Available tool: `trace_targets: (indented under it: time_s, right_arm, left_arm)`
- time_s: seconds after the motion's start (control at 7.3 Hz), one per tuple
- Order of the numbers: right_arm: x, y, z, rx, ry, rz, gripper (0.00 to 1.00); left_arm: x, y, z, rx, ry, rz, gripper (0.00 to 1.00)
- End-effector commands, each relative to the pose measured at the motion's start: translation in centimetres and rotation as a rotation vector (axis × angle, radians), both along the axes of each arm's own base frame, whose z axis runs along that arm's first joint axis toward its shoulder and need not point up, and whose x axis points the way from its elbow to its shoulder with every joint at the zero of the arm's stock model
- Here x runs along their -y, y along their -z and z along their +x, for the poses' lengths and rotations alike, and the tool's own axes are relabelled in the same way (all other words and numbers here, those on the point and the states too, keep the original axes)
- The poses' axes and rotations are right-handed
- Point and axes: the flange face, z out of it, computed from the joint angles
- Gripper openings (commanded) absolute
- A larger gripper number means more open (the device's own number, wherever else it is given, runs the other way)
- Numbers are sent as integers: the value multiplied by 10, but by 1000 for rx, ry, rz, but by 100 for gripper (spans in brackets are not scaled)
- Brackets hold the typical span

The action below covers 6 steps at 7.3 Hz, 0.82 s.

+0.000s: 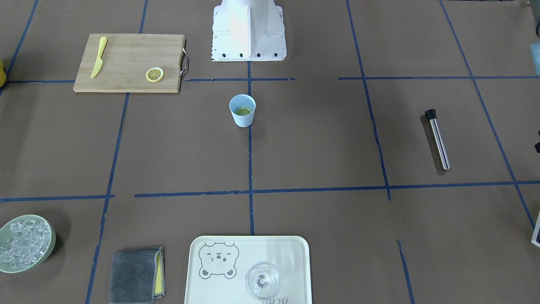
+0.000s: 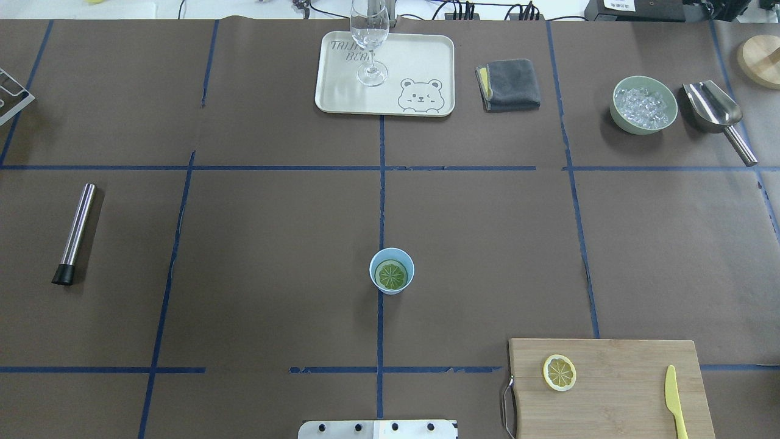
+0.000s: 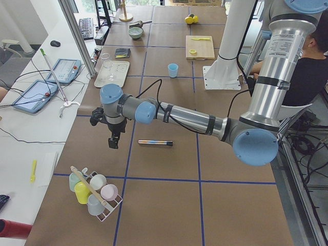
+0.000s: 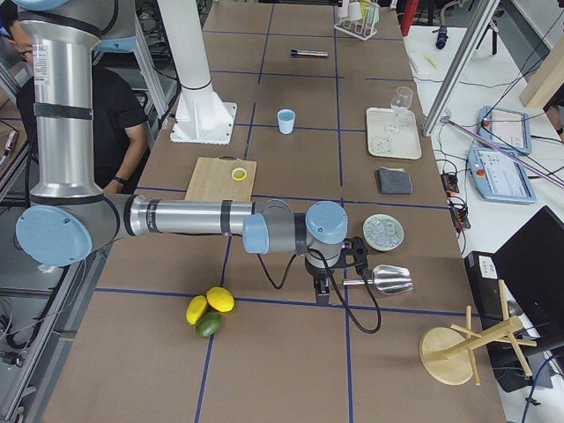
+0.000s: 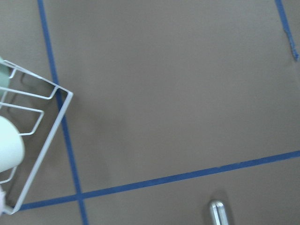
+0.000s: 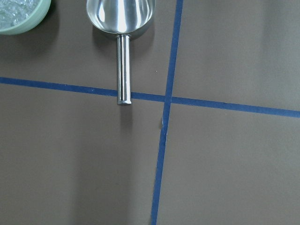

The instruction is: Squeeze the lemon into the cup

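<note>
We count one upright cup [image 1: 242, 120] at center, a lime slice [image 2: 390, 275] flat inside, a second slice [image 2: 559, 372] on the board [image 2: 627, 384]. How wide the fingers of the left gripper [image 3: 113, 142] and right gripper [image 4: 322, 293] stand, we cannot tell.

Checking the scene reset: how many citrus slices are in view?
2. One slice lies inside the cup. The other slice lies on the board, near its handle end. More could be hidden under the one in the cup.
</note>
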Motion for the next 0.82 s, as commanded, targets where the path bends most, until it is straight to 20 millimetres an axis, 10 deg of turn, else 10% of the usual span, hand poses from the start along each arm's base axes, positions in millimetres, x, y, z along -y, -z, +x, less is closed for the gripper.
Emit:
trace_targets:
  time_s: [0.0,0.68]
  right_arm:
    - [-2,-2,2,5,-7,-1,100]
    - [-4,-2,9,37,-82,-68,100]
  left_arm:
    - [-53,-61,-52,-48,-61,18,100]
    - [-76,-83,-54,-63,-46,-45,100]
